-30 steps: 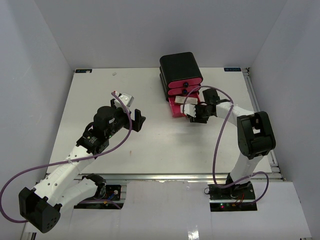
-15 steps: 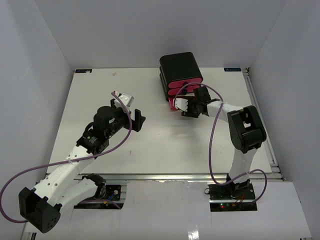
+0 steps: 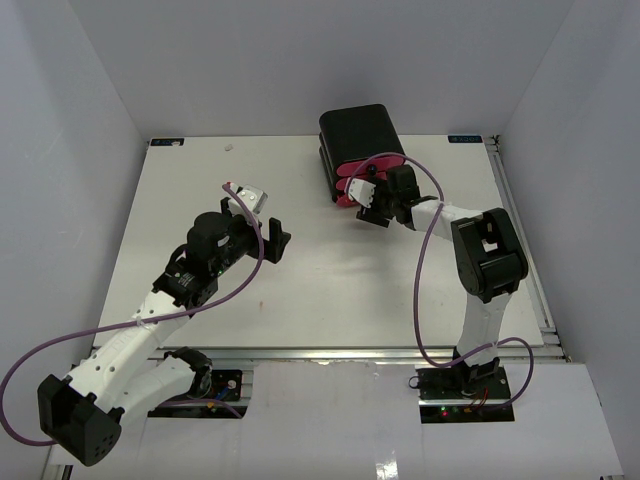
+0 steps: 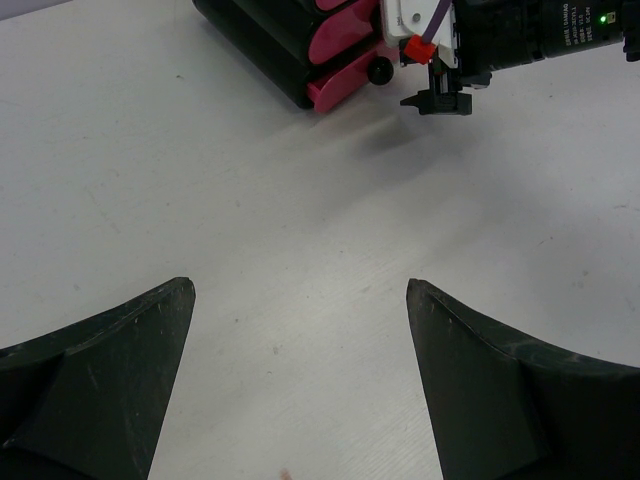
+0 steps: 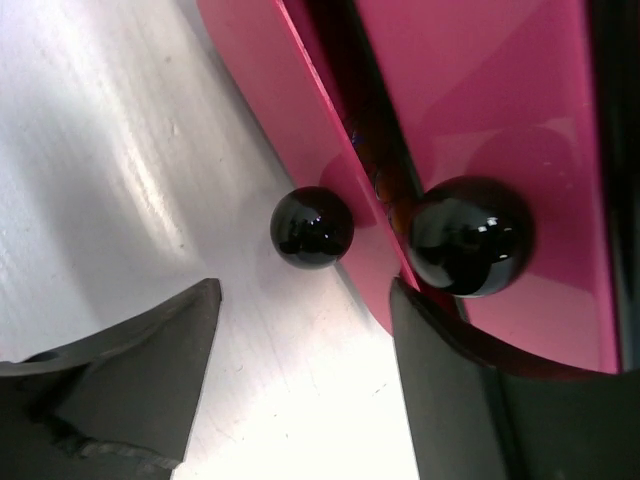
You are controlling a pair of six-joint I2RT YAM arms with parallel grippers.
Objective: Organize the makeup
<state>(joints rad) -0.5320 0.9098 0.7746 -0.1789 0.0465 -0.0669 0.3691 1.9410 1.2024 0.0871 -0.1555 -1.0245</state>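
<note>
Makeup: no piece shows in any view. My guess is it's all stowed in the box (image 3: 360, 135), behind the pink drawers (image 4: 335, 30).

Right gripper (image 5: 305, 290) is at the box front with its fingers moderately apart, holding nothing. The lowest drawer's knob (image 5: 312, 228) sits just past the fingertips, in line with the gap and not touching either one. Left gripper (image 4: 300, 290) is spread wide and empty, hovering over the table (image 3: 300, 290) well apart from the box and pointed at it.

Step, as I read it: finishing off the bottom drawer (image 4: 340, 88). From the left wrist view it looks slightly proud of the two above, but I can't be sure from this angle.

Doing it well:
- Back the right gripper straight off along the drawer axis. Any sideways drift and a finger clips the knob or the middle drawer's knob (image 5: 468, 250) beside it.
- Check for flush from the left wrist view before calling it done.
- If it is proud, push square on the pink face beside the knob, slowly, fingers narrowed.
- The box likely slides easily, so keep the push light. The left arm is free to brace it if it creeps.
</note>
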